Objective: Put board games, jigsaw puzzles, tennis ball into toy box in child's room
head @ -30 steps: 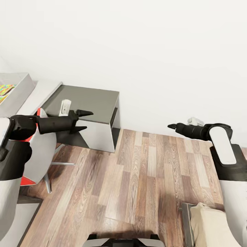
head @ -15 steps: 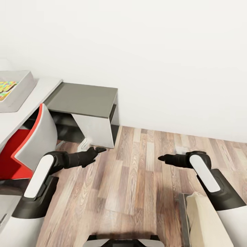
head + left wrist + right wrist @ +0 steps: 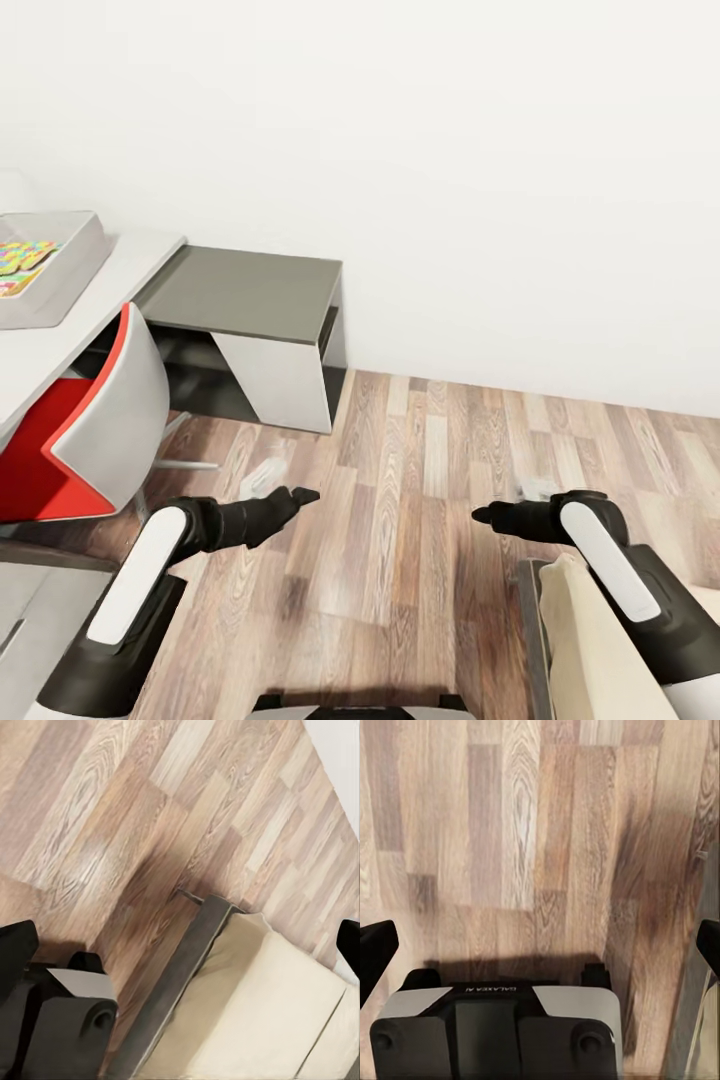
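Head view first. Wide bare wood floor (image 3: 430, 480) across the middle, open all the way to the white wall (image 3: 450, 150) at the top. Left claw (image 3: 296, 497) low in the lower left, tips wide apart, nothing in it. Right claw (image 3: 482, 516) low in the lower right, tips wide apart too, nothing in it. Plenty of floor between the two.

Upper left of the frame: the white surface (image 3: 120, 275) with the grey toy box (image 3: 75, 270) on it, right at the picture's edge. Bright jigsaw puzzle (image 3: 25, 262) lying inside the toy box. Just right of the surface, a lower dark grey cabinet (image 3: 250, 295) against the wall. Red and grey chair (image 3: 95, 420) at the left, tucked under the surface, near the left arm. Corner of the beige bed (image 3: 590, 650) at the lower right, close under the right arm. Robot base (image 3: 360, 703) at the bottom edge.

Left wrist view next. Black fingertips (image 3: 16, 945) at the left and right edges, spread wide apart, nothing between them. Bed corner (image 3: 262, 1005) with its dark frame filling the lower right, floor (image 3: 150, 810) above it, part of the robot base (image 3: 71, 1020) at the lower left.

Right wrist view last. Black fingertips (image 3: 375, 945) at both side edges, wide apart, empty. Wood floor (image 3: 525, 832) above, robot base (image 3: 502, 1020) along the bottom, edge of the bed frame (image 3: 697, 1020) at the far right.
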### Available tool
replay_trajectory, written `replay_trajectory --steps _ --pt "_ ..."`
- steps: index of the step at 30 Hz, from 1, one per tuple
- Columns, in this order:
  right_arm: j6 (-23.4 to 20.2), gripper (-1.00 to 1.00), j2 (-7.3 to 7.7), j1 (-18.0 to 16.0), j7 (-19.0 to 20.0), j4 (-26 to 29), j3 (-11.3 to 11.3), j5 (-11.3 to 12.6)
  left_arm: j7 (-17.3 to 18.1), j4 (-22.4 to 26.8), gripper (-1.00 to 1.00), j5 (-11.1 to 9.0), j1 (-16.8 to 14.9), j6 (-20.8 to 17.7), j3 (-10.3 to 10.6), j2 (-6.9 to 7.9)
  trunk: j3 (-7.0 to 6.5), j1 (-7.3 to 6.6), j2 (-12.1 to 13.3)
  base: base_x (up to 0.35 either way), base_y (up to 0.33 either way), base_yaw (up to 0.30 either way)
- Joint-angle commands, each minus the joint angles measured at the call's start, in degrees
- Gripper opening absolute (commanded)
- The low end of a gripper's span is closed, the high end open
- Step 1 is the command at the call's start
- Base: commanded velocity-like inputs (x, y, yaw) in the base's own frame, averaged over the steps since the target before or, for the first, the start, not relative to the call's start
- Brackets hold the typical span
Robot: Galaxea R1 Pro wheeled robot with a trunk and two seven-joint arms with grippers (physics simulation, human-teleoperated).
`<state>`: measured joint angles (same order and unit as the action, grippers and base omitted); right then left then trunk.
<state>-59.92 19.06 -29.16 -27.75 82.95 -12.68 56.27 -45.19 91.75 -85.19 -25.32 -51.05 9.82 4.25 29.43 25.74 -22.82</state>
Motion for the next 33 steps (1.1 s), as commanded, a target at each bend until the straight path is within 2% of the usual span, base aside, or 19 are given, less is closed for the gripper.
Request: replay_trajectory --steps 1,2,3,8,13,17,20,21,22,26,29,33 --pt "-0.1 1.0 0.15 0.5 -0.6 0.2 -0.1 0.5 -0.5 0.0 1.0 0.4 1.2 0.4 0.3 -0.03 -0.01 0.04 -0.1 -0.011 0.0 -0.001" --pt "-0.1 1.0 0.27 1.1 -0.6 0.2 -0.1 0.5 -0.5 -0.1 1.0 1.4 2.4 1.0 0.5 -0.09 -0.11 0.04 -0.1 -0.009 0.0 -0.001" --pt "-0.1 1.0 0.27 1.1 -0.6 0.2 -0.1 0.5 -0.5 -0.1 1.0 1.4 2.4 1.0 0.5 -0.09 -0.2 0.04 -0.1 -0.009 0.0 -0.001" --pt "-0.1 1.0 0.58 5.2 -0.6 0.7 -0.4 0.4 1.9 -0.6 1.0 7.9 9.8 5.9 1.0 -0.06 -0.66 0.04 -0.1 -0.005 0.0 -0.001" --pt "-0.1 1.0 0.67 7.6 -0.6 1.3 -0.7 0.0 7.6 -2.8 1.0 15.3 16.0 11.4 1.2 0.25 -1.12 0.04 -0.1 -0.001 0.0 0.0" --pt "-0.1 1.0 0.47 8.3 -0.6 0.7 -1.2 -0.8 13.5 -8.4 1.0 19.4 18.4 14.6 1.0 0.23 -1.49 0.04 -0.1 0.0 0.0 0.0" --pt "-0.1 1.0 0.25 8.6 -0.6 -1.7 -2.9 -2.0 18.0 -14.5 1.0 20.8 19.2 16.3 0.9 0.13 -1.77 0.04 -0.1 0.0 0.0 0.0" --pt "-0.1 1.0 0.18 8.7 -0.5 -4.4 -4.4 -2.8 20.4 -17.8 1.0 21.4 19.4 17.0 0.9 0.07 -1.86 0.04 -0.1 0.0 0.0 0.0" --pt "0.0 1.0 0.17 8.8 -0.5 -6.0 -5.1 -3.1 21.3 -19.1 1.0 21.7 19.5 17.3 0.9 0.05 -1.96 0.04 -0.1 0.0 0.0 0.0" --pt "6.1 1.0 0.15 9.1 0.1 -13.7 -7.9 -3.8 23.5 -22.9 1.0 22.2 20.0 18.0 1.0 0.37 -2.33 0.04 -0.1 0.0 0.0 0.0" --pt "10.7 1.0 0.26 9.8 2.9 -19.5 -11.9 -4.4 24.3 -26.5 1.0 22.4 20.3 18.9 1.1 0.62 -2.61 0.04 -0.1 0.0 0.0 0.0" --pt "15.8 1.0 -0.01 10.4 7.9 -27.1 -18.7 -6.6 25.0 -32.4 1.0 22.5 20.6 21.1 1.1 0.8 -2.99 0.04 -0.1 0.0 0.0 0.0"
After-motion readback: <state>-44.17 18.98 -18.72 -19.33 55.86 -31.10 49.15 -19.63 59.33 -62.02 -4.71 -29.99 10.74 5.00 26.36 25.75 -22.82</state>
